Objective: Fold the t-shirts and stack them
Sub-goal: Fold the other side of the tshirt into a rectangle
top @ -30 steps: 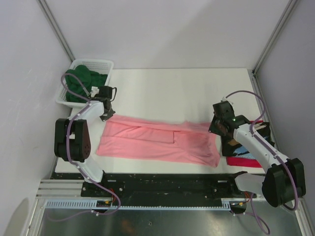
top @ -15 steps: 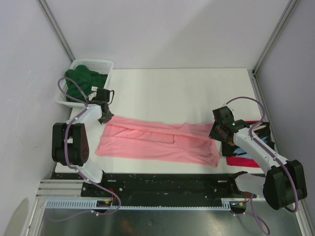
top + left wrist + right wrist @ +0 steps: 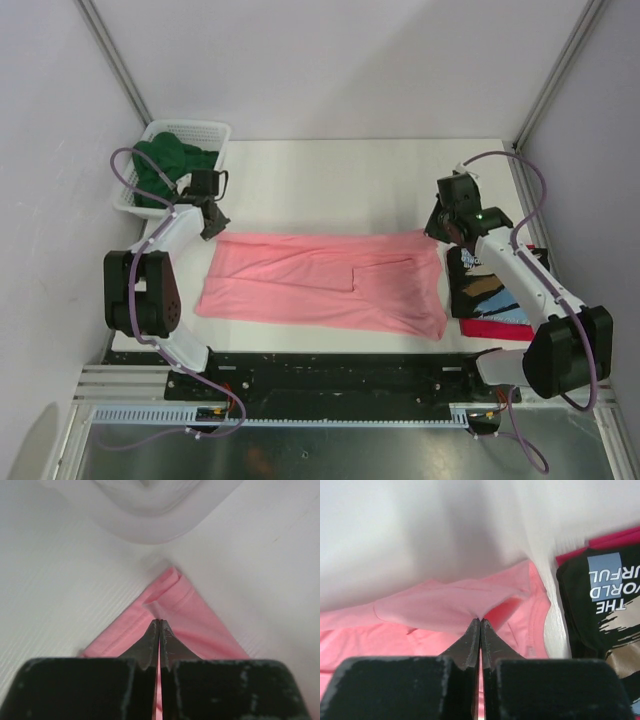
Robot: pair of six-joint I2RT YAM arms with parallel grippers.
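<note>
The salmon-pink t-shirt [image 3: 320,280] lies spread across the table's front half. At its far left corner [image 3: 170,597] my left gripper [image 3: 214,228] is shut, pinching the cloth. My right gripper [image 3: 440,232] is shut on the far right corner and lifts a fold of pink cloth [image 3: 450,605]. A black printed t-shirt [image 3: 490,292] lies folded on a red t-shirt [image 3: 497,328] at the right edge; its white lettering [image 3: 612,580] shows in the right wrist view. A dark green t-shirt [image 3: 165,170] fills the basket.
The white mesh basket [image 3: 210,135] stands at the far left corner, its rim [image 3: 145,525] just beyond my left gripper. White walls close in the table on three sides. The black rail with the arm bases runs along the near edge.
My right gripper has carried the pink t-shirt's far edge away from the bases. The folded-over far strip has risen at its right end.
</note>
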